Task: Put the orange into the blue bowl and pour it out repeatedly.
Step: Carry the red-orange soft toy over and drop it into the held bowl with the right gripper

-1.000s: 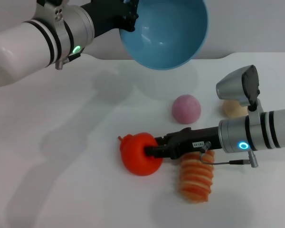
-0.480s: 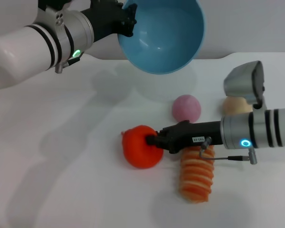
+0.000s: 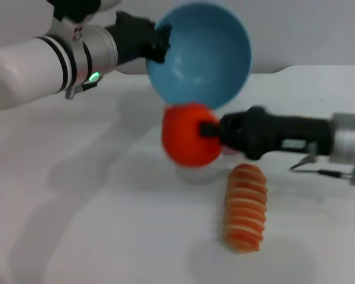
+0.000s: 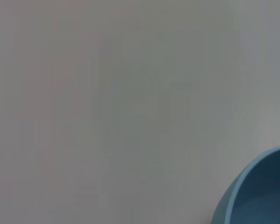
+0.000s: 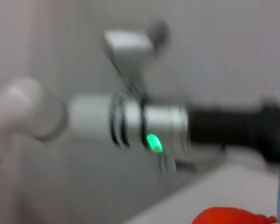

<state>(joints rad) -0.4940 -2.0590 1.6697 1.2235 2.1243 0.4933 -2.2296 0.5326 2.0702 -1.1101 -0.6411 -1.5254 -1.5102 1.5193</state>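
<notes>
The right gripper [image 3: 208,130] pinches the round, soft orange [image 3: 189,135] aloft below the smooth bowl [image 3: 201,53], whose rim the left gripper [image 3: 161,42] clamps.

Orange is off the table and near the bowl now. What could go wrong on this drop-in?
1. The blue bowl, held aloft by the left gripper, is tilted with its opening facing outward; the orange may roll straight back out.
2. The right gripper holds the orange just under the bowl's lower rim; lifting straight up could knock the rim.
3. If dropped, the orange would likely land near the striped roll and bounce away.
</notes>
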